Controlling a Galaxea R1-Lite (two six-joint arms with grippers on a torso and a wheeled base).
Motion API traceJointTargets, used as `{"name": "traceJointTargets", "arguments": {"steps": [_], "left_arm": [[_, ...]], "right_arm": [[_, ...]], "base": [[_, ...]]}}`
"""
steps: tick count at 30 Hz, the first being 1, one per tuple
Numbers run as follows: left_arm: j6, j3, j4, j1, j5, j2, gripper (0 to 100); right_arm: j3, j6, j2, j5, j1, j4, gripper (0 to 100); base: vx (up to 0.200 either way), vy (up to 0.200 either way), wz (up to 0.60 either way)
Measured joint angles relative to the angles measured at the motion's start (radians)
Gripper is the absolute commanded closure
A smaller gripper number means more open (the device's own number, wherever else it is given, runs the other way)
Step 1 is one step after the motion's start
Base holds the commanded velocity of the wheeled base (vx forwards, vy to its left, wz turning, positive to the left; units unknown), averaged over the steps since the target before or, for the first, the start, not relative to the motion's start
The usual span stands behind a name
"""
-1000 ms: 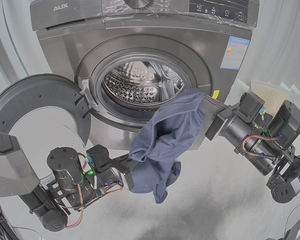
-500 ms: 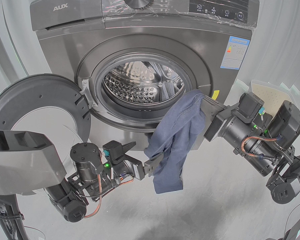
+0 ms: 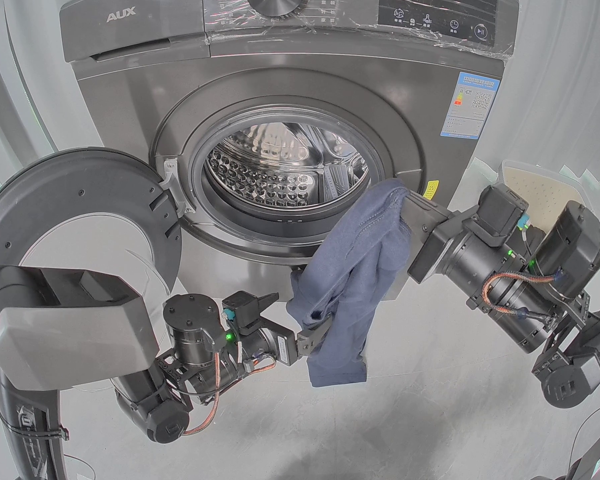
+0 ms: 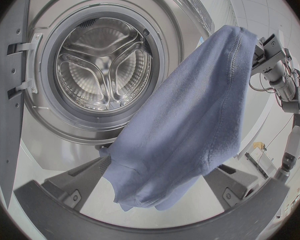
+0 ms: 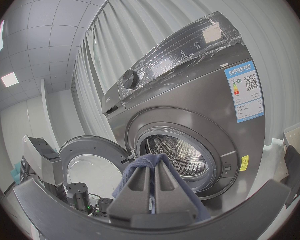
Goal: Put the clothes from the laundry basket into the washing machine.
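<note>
One washing machine [image 3: 147,101] is seen, with its one round door [image 3: 80,188] swung fully open to the robot's left and its steel drum [image 3: 280,161] exposed. One blue garment [image 3: 353,268] is held in the air in front of the lower right rim of the opening, outside the drum. It is gripped at its top by the right gripper [image 3: 405,205], whose fingers are pressed together on a fold of the cloth, and it hangs down from there in one long drape. Two grippers are counted. The left gripper [image 3: 315,336] is placed low at the garment's lower left edge, its fingers spread wide with the hanging cloth between them and not pinched. One white laundry basket [image 3: 547,191] is set on the floor to the right of the machine, behind the right arm, and one dark piece of clothing [image 5: 293,164] is draped over its wall.

Compared with a second ago, the garment is no longer stretched between both grippers: it has been let go by the left gripper and hangs narrower. Over the last half second the left gripper has been shifted slightly to the right, while the right gripper has been kept in place.
</note>
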Motion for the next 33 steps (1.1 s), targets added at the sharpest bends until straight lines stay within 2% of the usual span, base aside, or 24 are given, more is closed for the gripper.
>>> {"name": "traceJointTargets", "arguments": {"steps": [1, 2, 20, 29, 33], "left_arm": [[0.001, -0.006, 0.0, 0.001, 0.001, 0.003, 0], [0.002, -0.011, 0.0, 0.003, 0.001, 0.004, 100], [-0.007, -0.039, -0.001, 0.024, -0.003, -0.011, 100], [-0.006, 0.148, -0.001, 0.066, -0.012, -0.193, 100], [-0.008, 0.188, 0.0, 0.097, -0.029, -0.298, 100]], "right_arm": [[0.0, 0.0, 0.0, 0.0, 0.0, 0.0, 100], [0.001, 0.0, 0.0, 0.0, 0.0, 0.0, 100], [0.009, 0.0, 0.0, 0.001, -0.003, -0.004, 100], [0.024, 0.0, 0.008, 0.001, -0.007, -0.003, 100], [0.034, 0.0, 0.012, 0.002, -0.005, -0.004, 100]], "base": [[0.0, 0.0, 0.0], [0.0, 0.0, 0.0], [0.0, 0.0, 0.0], [0.0, 0.0, 0.0], [0.0, 0.0, 0.0]]}}
